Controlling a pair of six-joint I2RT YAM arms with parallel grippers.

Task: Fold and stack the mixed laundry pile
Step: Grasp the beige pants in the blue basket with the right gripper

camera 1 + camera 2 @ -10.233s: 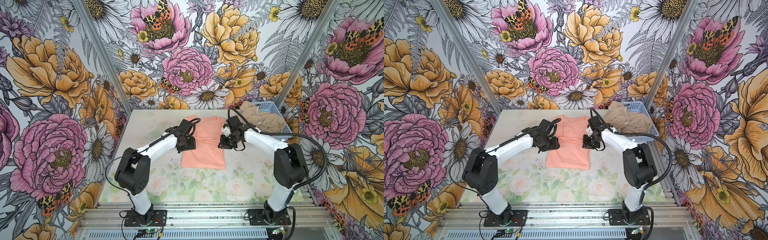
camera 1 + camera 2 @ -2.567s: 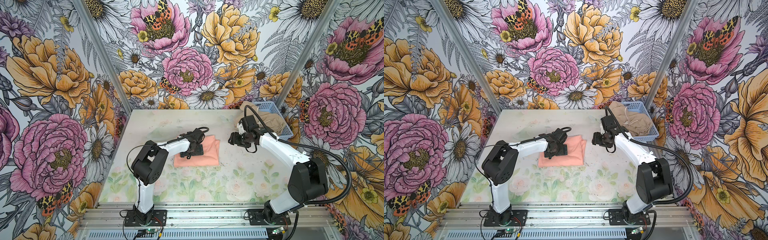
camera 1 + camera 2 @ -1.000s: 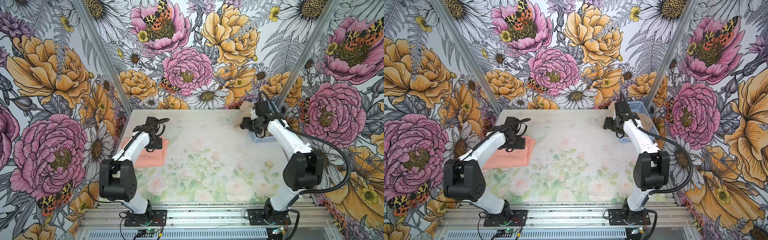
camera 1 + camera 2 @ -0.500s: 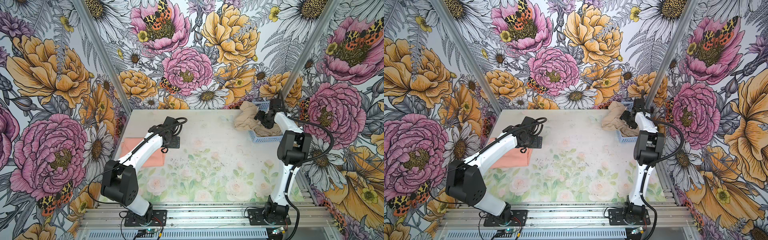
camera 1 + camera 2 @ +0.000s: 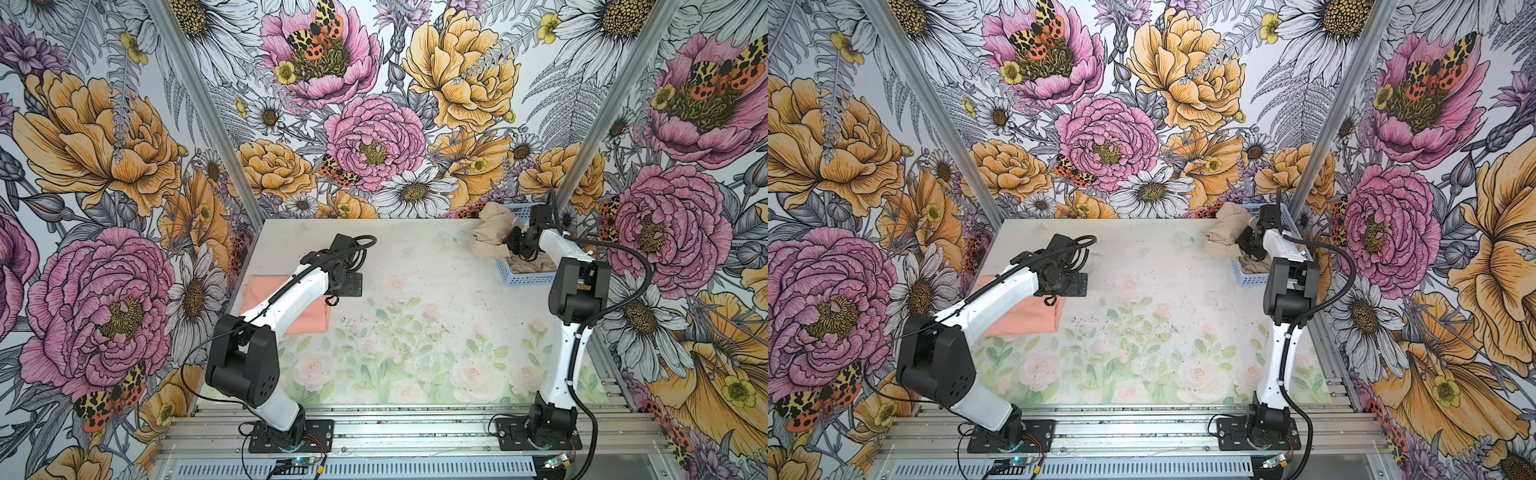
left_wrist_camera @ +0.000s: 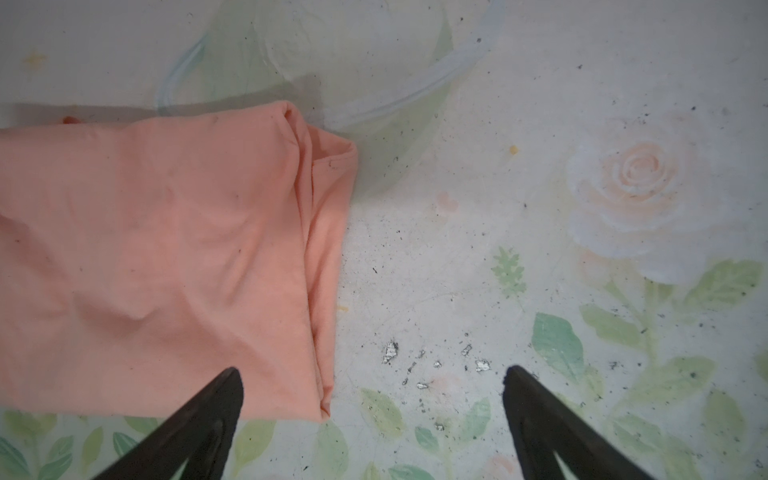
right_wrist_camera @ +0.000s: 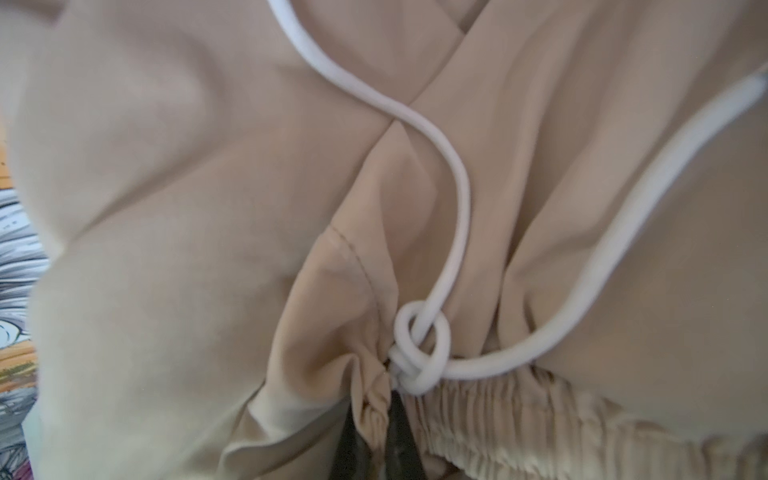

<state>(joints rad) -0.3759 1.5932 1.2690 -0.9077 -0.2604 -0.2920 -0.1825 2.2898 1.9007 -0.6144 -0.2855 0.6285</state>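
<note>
Seen from above, with the table [image 5: 415, 311] read as a clock face and twelve at the far wall, a floral-printed tabletop sits between two white and black robot arms inside a booth papered with large flowers. The peach-pink T-shirt [image 5: 309, 322] lies folded into a flat rectangle at about nine o'clock, against the table's edge, with the left arm reaching across above it. The left gripper [image 5: 351, 284] hangs just past the shirt's three o'clock edge, near its far corner. In the left wrist view its two dark fingers [image 6: 208, 415] are spread wide with nothing between them, one over the shirt's edge and one over bare table. A light blue perforated basket [image 5: 523, 277] stands at about two o'clock in the far corner. The beige-tan garment [image 5: 492, 232] sits crumpled there: part lies inside the basket, and a bunched heap spills over the rim on its nine o'clock side. The right gripper [image 5: 513, 243] is buried in that heap. In the right wrist view its fingers are pinched together on a fold of the beige fabric, beside the gathered elastic waistband [image 7: 540, 415], right where the white drawstring [image 7: 457, 199] is knotted. The two garments lie well apart, on opposite sides of the table.
</note>
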